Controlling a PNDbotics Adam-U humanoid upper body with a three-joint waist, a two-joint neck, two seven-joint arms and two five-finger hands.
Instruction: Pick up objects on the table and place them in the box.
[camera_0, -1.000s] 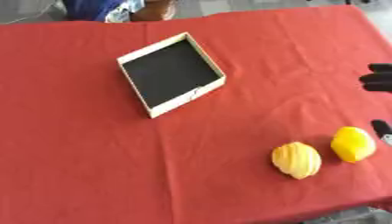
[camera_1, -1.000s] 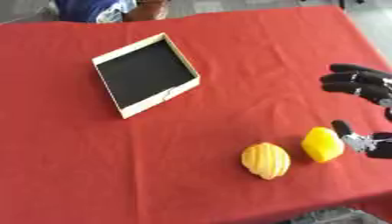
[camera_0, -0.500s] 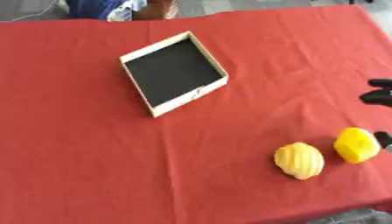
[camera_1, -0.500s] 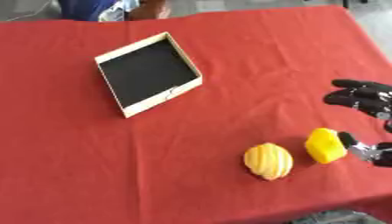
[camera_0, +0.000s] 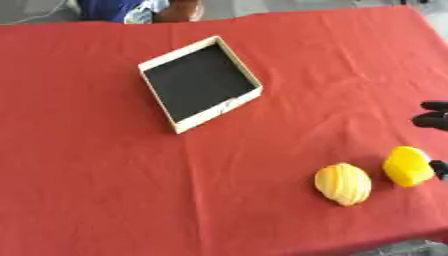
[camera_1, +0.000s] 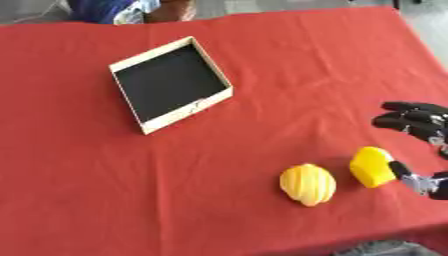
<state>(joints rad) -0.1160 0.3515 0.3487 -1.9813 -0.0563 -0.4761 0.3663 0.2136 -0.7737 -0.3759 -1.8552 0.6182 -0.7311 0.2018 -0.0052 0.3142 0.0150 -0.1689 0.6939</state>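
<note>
At the right edge of the red table (camera_1: 79, 165) my right hand (camera_1: 418, 131) sits spread wide, fingers reaching out above and my thumb (camera_1: 404, 172) touching the right side of the yellow block (camera_1: 371, 167), nothing yet grasped. Just left of that block lies a ribbed orange-yellow croissant (camera_1: 307, 184), apart from my hand. Well away, up and to the left, the black-lined box (camera_1: 170, 83) stands empty

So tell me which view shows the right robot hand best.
The right eye view: the right robot hand shows fingers above and a thumb beside the yellow block. The left eye view catches only dark fingertips at its right edge.
</note>
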